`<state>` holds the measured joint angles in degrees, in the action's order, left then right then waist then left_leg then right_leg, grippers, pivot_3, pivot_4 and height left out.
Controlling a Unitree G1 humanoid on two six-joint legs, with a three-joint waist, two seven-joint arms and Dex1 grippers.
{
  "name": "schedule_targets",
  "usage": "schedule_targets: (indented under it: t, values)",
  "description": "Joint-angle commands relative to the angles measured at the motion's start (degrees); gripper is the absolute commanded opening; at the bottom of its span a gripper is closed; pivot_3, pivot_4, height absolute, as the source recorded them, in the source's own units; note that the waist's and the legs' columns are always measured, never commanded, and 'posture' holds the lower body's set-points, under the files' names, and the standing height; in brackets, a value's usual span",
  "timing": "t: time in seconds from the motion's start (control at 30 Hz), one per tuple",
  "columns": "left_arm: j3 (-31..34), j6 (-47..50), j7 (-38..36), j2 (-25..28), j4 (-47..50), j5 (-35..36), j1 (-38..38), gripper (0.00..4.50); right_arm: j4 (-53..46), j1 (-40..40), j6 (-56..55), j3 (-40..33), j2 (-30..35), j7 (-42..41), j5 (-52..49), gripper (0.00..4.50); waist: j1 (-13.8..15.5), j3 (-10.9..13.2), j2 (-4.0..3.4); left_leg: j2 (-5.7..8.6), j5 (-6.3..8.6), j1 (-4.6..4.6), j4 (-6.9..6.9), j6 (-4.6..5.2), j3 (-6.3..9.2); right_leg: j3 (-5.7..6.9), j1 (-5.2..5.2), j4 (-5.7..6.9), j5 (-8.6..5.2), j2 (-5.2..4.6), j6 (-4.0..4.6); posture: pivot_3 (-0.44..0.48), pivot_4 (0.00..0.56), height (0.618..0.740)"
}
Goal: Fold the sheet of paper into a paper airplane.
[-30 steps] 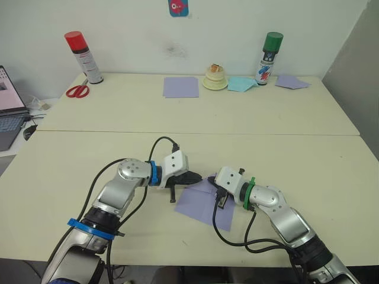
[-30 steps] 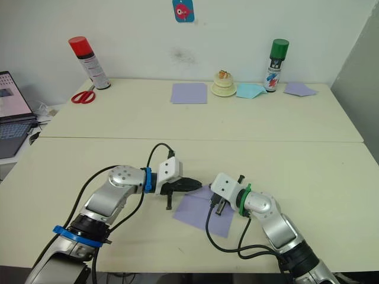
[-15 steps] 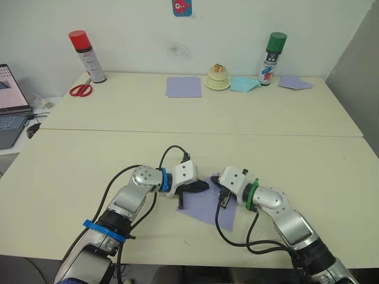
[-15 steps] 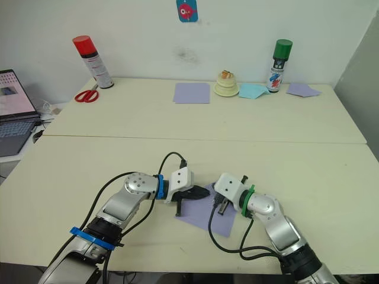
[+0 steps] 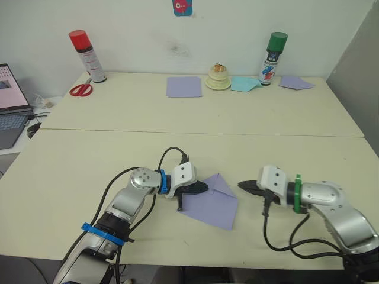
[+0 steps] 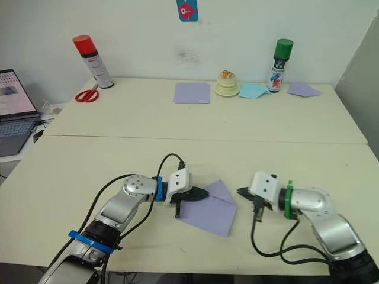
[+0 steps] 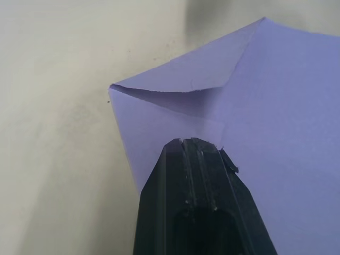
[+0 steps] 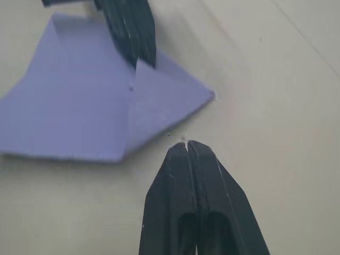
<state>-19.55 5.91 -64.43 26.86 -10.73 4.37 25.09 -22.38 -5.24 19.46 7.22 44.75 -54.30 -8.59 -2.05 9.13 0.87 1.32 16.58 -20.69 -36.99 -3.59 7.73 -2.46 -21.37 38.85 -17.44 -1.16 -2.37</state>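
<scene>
The lavender sheet of paper (image 5: 208,204) lies flat near the table's front edge, with its far corner folded over into a triangular flap (image 5: 220,184). My left gripper (image 5: 205,187) is shut, and its tip rests on the sheet's left part beside the flap; the left wrist view shows the fingertips (image 7: 192,146) pressed together on the paper (image 7: 276,106). My right gripper (image 5: 241,185) is shut and holds nothing. It is moving just above the bare table a short way right of the sheet (image 8: 79,111), its tip (image 8: 183,144) pointing at the folded corner.
Along the back of the far table stand a red spray can (image 5: 83,56), scissors (image 5: 77,90), a spare lavender sheet (image 5: 182,86), a cream-coloured object (image 5: 217,77), pale blue paper (image 5: 243,84), a green can (image 5: 272,50) and another lavender piece (image 5: 294,83). A laptop (image 5: 9,100) sits at far left.
My right gripper has drawn back to the right, off the sheet. The sheet's far corner now lies folded over. The left gripper has stayed on the paper.
</scene>
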Motion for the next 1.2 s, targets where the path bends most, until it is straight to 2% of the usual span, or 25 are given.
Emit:
schedule_targets:
  t: [0.03,0.3,0.63,0.83,1.03,1.2]
  values:
    - [-1.1,1.4,-0.5,0.8,-0.6,-1.1,-1.4,0.03,-1.5,2.0,-1.1,0.0,2.0,-2.9,-1.2,0.00,0.0,0.0,0.00,0.00,0.00,0.00,0.00,0.00,-0.01,0.02,0.00,0.00,0.00,0.00,0.00,0.000,0.150,0.740]
    - [-0.2,2.2,-0.1,1.0,0.2,-0.5,-1.2,0.03,1.2,3.3,-4.1,5.0,0.8,-2.9,2.5,0.00,0.0,0.0,0.04,0.01,0.00,-0.01,-0.02,-0.01,-0.01,-0.01,0.00,0.00,0.00,0.00,0.00,0.000,0.150,0.740]
    - [3.9,8.2,0.1,2.3,7.4,4.0,-1.7,0.03,3.7,-3.9,-3.7,8.7,-4.3,-2.8,3.0,0.00,0.1,0.2,0.10,0.02,-0.01,-0.04,-0.04,-0.02,0.01,-0.02,-0.02,0.02,0.00,-0.02,0.00,0.000,0.150,0.740]
    - [6.5,10.0,-0.9,2.6,9.3,7.4,2.4,0.03,4.5,-5.3,-3.5,8.6,-4.5,-3.4,2.6,0.00,0.5,0.3,0.14,0.02,-0.01,-0.16,-0.04,-0.02,0.08,0.10,-0.09,0.01,0.00,-0.04,0.00,0.000,0.150,0.740]
    - [4.9,7.5,-2.6,1.3,5.4,6.7,7.2,0.03,3.9,-5.4,-3.0,8.3,-4.4,-3.3,2.5,0.00,0.5,0.4,0.15,0.07,-0.01,-0.17,-0.05,-0.03,0.03,0.03,-0.09,-0.02,0.00,-0.08,0.00,0.000,0.150,0.740]
    - [2.2,6.2,-3.3,-0.8,3.2,5.6,7.0,0.03,3.8,-5.6,-2.7,8.4,-4.6,-3.0,2.6,0.00,0.3,0.4,0.16,0.05,-0.02,-0.18,-0.05,-0.03,0.03,0.04,-0.13,-0.02,0.00,-0.07,0.00,0.000,0.150,0.740]
